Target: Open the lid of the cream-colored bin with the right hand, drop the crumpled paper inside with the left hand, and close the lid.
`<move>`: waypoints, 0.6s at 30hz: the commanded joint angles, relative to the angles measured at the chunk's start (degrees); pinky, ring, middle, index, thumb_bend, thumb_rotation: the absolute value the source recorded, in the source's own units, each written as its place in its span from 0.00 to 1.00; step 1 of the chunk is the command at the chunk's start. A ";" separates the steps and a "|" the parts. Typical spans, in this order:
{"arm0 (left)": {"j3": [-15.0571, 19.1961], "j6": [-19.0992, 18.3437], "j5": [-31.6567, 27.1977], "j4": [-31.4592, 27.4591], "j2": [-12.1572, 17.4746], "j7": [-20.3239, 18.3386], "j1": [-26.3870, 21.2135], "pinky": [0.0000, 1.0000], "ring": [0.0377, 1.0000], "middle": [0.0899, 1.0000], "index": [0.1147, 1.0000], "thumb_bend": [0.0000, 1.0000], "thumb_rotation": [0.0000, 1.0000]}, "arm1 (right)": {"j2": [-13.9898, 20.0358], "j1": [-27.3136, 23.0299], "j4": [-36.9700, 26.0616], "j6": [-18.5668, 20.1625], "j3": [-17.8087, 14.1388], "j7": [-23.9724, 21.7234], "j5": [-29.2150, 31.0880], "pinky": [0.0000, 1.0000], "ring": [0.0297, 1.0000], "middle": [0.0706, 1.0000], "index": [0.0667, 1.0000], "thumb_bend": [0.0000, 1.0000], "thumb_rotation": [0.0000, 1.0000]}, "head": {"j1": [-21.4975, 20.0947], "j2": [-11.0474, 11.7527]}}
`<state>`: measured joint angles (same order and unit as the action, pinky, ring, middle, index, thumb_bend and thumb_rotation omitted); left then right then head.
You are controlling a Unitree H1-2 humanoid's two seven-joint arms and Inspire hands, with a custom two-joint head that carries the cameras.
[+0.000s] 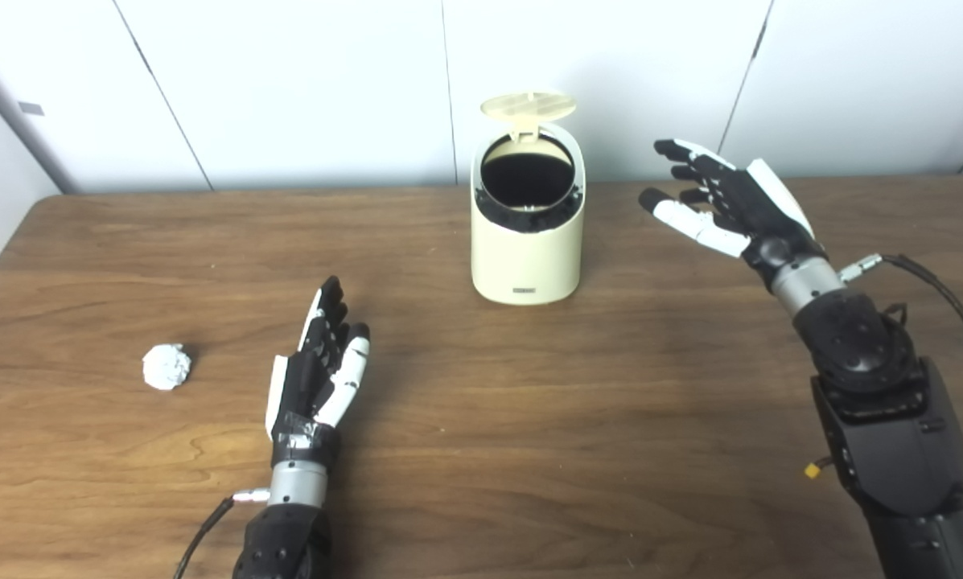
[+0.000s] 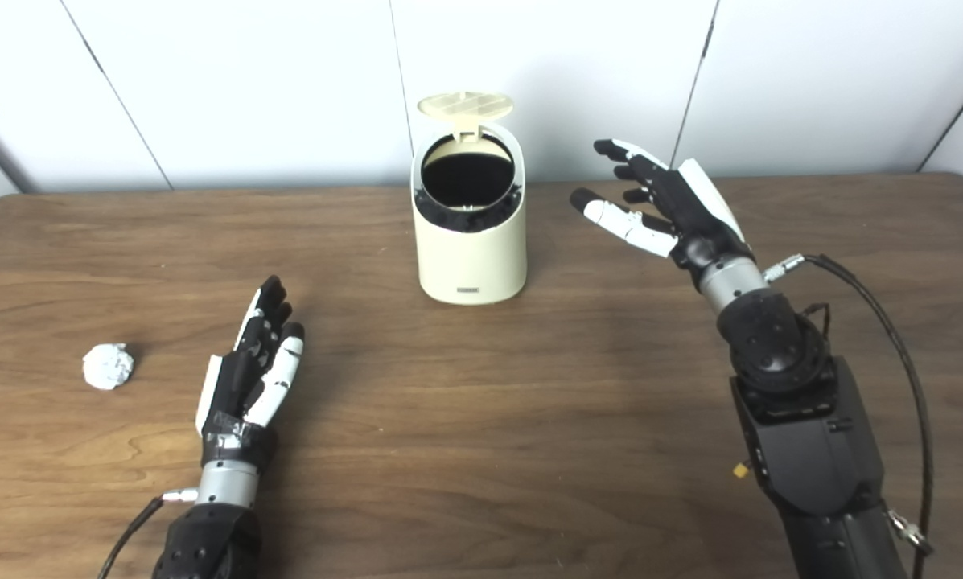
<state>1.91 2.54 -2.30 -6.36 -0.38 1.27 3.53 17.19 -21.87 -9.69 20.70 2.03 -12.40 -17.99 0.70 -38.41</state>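
Both robot hands spread, empty | cream-colored plastic bin (image 1: 528, 241) lid (image 1: 528, 105) up for dropping | left robot hand (image 1: 316, 378) nears white crumpled paper ball (image 1: 166, 367) | right robot hand (image 1: 726, 205) draws away from bin.

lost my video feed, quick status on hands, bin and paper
Left hand open, low over table, empty. Right hand open, right of bin, clear of it. Lid up, bin open. Crumpled paper on table left of left hand, untouched. Nothing blocking.

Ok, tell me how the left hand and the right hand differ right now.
The left hand lies low by the table, fingers straight and close together; the right hand is raised, fingers spread and curved. The left hand is near the crumpled paper; the right hand is beside the bin, whose lid stands open. Both are open and hold nothing.
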 commanded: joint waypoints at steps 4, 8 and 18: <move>0.22 -0.14 -0.34 -0.50 0.88 -0.66 0.91 1.00 1.00 1.00 1.00 0.23 0.44 | -0.22 0.55 -1.60 -5.98 -2.61 3.76 2.39 0.87 0.91 0.92 0.88 0.49 0.82 | -0.11 -0.59; 0.57 0.28 -1.12 -0.12 1.02 -0.77 0.72 1.00 1.00 1.00 1.00 0.22 0.43 | -1.30 2.42 -1.02 -8.70 -3.88 5.01 5.20 0.88 0.93 0.93 0.89 0.48 0.88 | -0.35 -0.55; 1.61 0.65 -2.22 -0.06 1.98 -1.48 0.65 1.00 1.00 1.00 0.99 0.22 0.43 | -6.60 7.41 -0.53 -10.63 -8.09 6.37 15.41 0.99 0.96 0.95 0.90 0.55 0.94 | -1.92 -1.37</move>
<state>3.03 2.55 -4.33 -6.35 0.83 -0.07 3.53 10.28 -13.67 -9.23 13.13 -5.19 -6.83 -3.70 -0.88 -39.55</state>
